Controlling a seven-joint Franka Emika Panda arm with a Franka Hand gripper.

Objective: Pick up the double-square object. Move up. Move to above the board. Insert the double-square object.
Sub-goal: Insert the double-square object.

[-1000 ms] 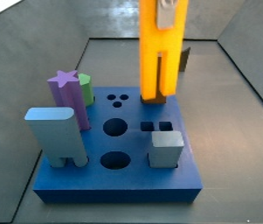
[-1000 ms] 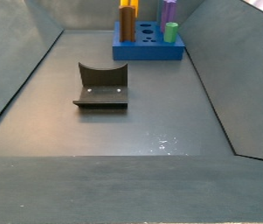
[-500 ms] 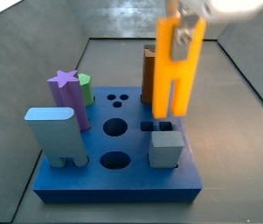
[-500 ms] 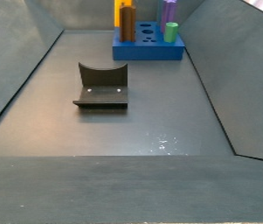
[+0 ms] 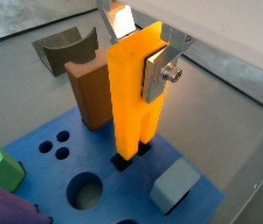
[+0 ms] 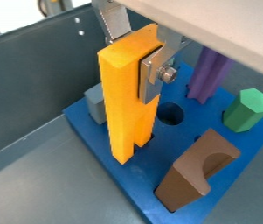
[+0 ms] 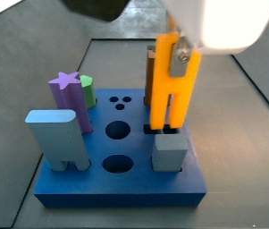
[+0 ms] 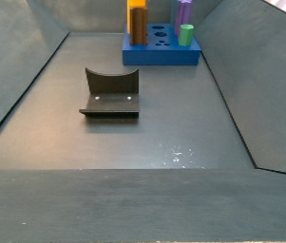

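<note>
My gripper (image 5: 137,63) is shut on the upper part of the double-square object (image 5: 134,101), a tall orange-yellow bar, and holds it upright over the board (image 5: 46,179). One silver finger (image 5: 157,74) presses its side; the other is mostly hidden behind it. In a side view the object (image 7: 170,85) hangs from the gripper (image 7: 173,52) with its two prongs at the mouth of the dark square holes (image 7: 168,131). It also shows in the other views (image 6: 127,101) (image 8: 136,19). The board is a thick blue slab (image 7: 124,186) (image 6: 128,179) (image 8: 158,55).
On the board stand a brown block (image 5: 89,87) (image 6: 197,171) close behind the bar, a grey block (image 7: 169,152) in front of the holes, a pale blue block (image 7: 55,139), a purple star peg (image 7: 65,97) and a green peg (image 6: 250,109). The fixture (image 8: 111,93) stands mid-floor. Grey walls enclose the floor.
The gripper has carried the orange bar slightly sideways above the board and lowered it, so the prongs now reach the square holes.
</note>
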